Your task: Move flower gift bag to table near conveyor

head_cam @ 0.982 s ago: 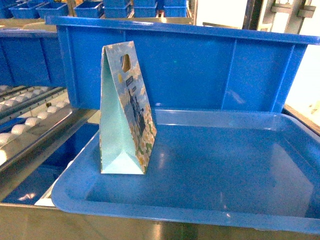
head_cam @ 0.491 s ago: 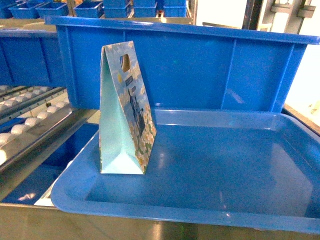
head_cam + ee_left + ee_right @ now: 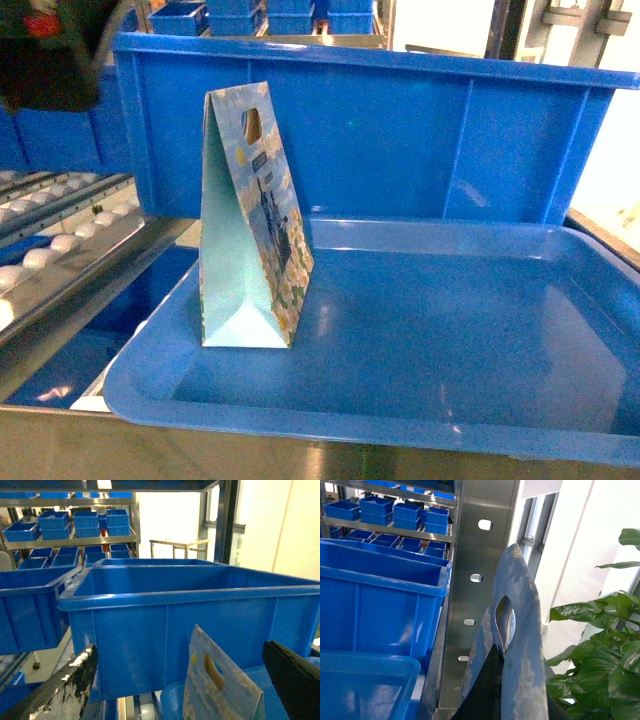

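The flower gift bag [image 3: 250,215] stands upright at the left end of a glossy blue tray [image 3: 420,420], daisy face turned right, pale side toward me. In the left wrist view its top with the handle hole [image 3: 220,685] sits low between the wide-apart fingers of my open left gripper [image 3: 180,652], nearer the right finger and touching neither. My right gripper [image 3: 509,672] is shut on another blue printed paper bag [image 3: 520,610] with a handle hole, seen edge-on. The conveyor [image 3: 55,250] with white rollers runs at the left. The table is out of view.
A deep blue bin [image 3: 360,130] stands right behind the bag and tray. A steel ledge [image 3: 60,445] lies under the tray's front. Shelves of blue bins [image 3: 75,530] fill the back. By the right gripper are a perforated steel post [image 3: 475,580] and a green plant [image 3: 605,650].
A dark blurred part of my left arm has come into the top-left corner of the head view. The bag and tray have not moved.
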